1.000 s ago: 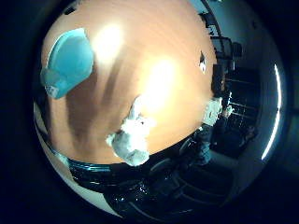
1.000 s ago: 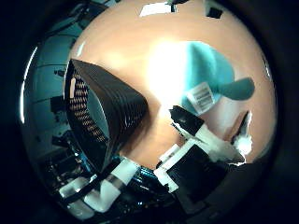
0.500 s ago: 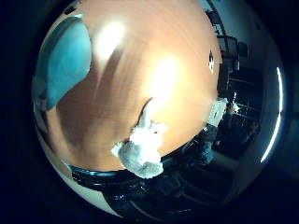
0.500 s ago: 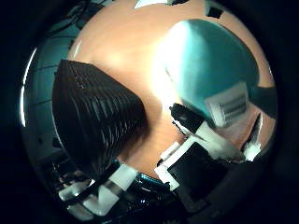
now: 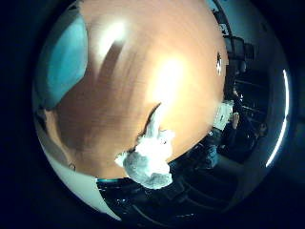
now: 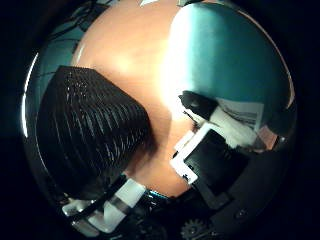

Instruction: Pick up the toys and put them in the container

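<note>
A teal soft toy [image 6: 225, 55] with a white label [image 6: 245, 112] lies on the wooden table [image 6: 130, 55] and fills much of the thumb side view, close under the palm. The hand [image 6: 215, 150] shows black and white fingers [image 6: 205, 108] reaching out beside the label, not curled round the toy. A black mesh container [image 6: 90, 125] stands on the table beside the toy. In the little finger side view the teal toy [image 5: 62, 57] lies at the picture's left edge, and a white fluffy toy [image 5: 148, 160] lies near the table's edge.
The table's edge [image 5: 91, 186] runs just past the white toy. Dark room furniture and a bright lamp strip [image 5: 284, 110] lie beyond the table.
The teal toy has grown much larger in the thumb side view, so the palm has come closer to it. The container and the white toy have shifted in view with the camera.
</note>
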Motion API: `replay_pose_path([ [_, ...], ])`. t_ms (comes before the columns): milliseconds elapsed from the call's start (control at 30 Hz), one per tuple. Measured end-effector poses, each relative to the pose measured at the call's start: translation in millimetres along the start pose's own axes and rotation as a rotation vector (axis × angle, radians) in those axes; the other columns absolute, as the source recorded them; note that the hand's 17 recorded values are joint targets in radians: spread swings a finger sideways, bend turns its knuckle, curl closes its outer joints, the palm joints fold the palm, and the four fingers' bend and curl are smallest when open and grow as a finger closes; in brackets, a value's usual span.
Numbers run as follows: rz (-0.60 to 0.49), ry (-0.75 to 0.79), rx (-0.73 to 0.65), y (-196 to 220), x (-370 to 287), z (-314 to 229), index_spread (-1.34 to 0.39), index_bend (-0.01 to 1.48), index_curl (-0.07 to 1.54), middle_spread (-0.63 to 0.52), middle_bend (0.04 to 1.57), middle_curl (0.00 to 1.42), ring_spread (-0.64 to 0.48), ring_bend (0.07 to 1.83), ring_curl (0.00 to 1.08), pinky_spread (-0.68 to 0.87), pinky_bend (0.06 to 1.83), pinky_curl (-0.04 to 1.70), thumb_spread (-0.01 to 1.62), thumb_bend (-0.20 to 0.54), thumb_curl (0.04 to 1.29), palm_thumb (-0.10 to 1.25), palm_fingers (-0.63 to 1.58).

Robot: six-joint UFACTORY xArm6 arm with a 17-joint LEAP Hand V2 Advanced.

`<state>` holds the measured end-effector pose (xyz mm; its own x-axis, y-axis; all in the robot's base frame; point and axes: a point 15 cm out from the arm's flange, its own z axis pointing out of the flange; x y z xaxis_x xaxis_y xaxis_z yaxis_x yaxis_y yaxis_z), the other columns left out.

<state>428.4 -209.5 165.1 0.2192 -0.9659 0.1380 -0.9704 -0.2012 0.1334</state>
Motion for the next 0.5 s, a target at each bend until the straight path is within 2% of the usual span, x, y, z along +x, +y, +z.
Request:
replay_pose_path([
  [67,-0.002,0.004,0.003,0,1,-2,-0.45,0.23,0.37,-0.33,0.55,0.53,-0.33,0.75,0.38,-0.23,0.67,0.27,0.97,-0.018,0.35,0.83,1.15],
  [133,-0.004,0.009,0.01,0,1,-7,-0.47,0.35,0.46,-0.35,0.67,0.61,-0.33,0.89,0.46,-0.35,0.83,0.35,0.97,-0.016,0.36,0.86,1.25],
  [200,-0.004,0.012,0.014,1,2,-11,-0.48,0.52,0.56,-0.34,0.81,0.69,-0.32,1.02,0.52,-0.35,0.98,0.42,0.97,-0.011,0.38,0.9,1.33],
  [333,-0.006,0.026,0.028,3,6,-22,-0.43,0.83,0.76,-0.3,1.05,0.83,-0.28,1.24,0.63,-0.28,1.22,0.57,0.95,-0.005,0.42,1.0,1.19],
  [433,-0.008,0.033,0.038,8,13,-29,-0.38,0.97,0.86,-0.26,1.17,0.9,-0.26,1.34,0.69,-0.24,1.31,0.66,0.95,-0.004,0.47,1.08,1.11],
  [500,-0.002,0.038,0.042,11,16,-36,-0.36,0.99,0.89,-0.25,1.2,0.92,-0.25,1.36,0.72,-0.22,1.34,0.69,0.94,-0.005,0.5,1.11,1.08],
])
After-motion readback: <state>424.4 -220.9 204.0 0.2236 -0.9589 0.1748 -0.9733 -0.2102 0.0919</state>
